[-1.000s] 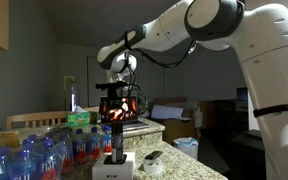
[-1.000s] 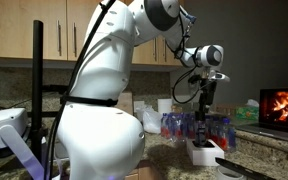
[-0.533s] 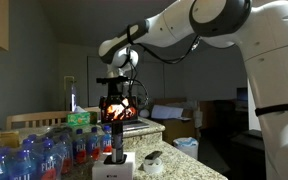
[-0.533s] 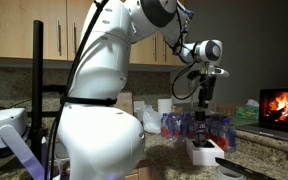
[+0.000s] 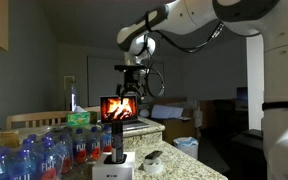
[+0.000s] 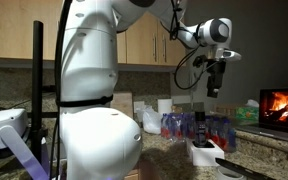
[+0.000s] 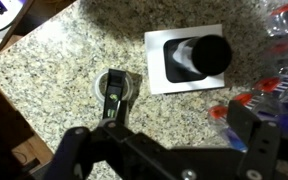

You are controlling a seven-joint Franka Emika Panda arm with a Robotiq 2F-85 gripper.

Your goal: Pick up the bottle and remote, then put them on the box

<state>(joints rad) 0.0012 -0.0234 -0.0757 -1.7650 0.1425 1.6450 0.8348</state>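
Observation:
The small dark bottle (image 5: 111, 143) stands upright on the low white box (image 5: 112, 170) on the granite counter. Both also show in an exterior view, bottle (image 6: 201, 130) on box (image 6: 208, 155). In the wrist view I look down on the bottle's top (image 7: 210, 52) and the box (image 7: 160, 45). The dark remote (image 7: 113, 93) lies on a round white container beside the box, and it also shows in an exterior view (image 5: 152, 158). My gripper (image 5: 132, 86) (image 6: 214, 86) hangs well above them, open and empty, its fingers (image 7: 164, 140) at the wrist view's bottom.
Several clear water bottles with blue and red labels (image 5: 39, 155) (image 6: 182, 125) (image 7: 274, 85) crowd the counter next to the box. A screen showing a fire (image 5: 119, 107) (image 6: 282, 108) stands behind. The counter edge (image 7: 9, 70) is near the remote.
My gripper has risen and moved sideways, away from the bottle. The bottle stays standing on the box. The remote has not moved.

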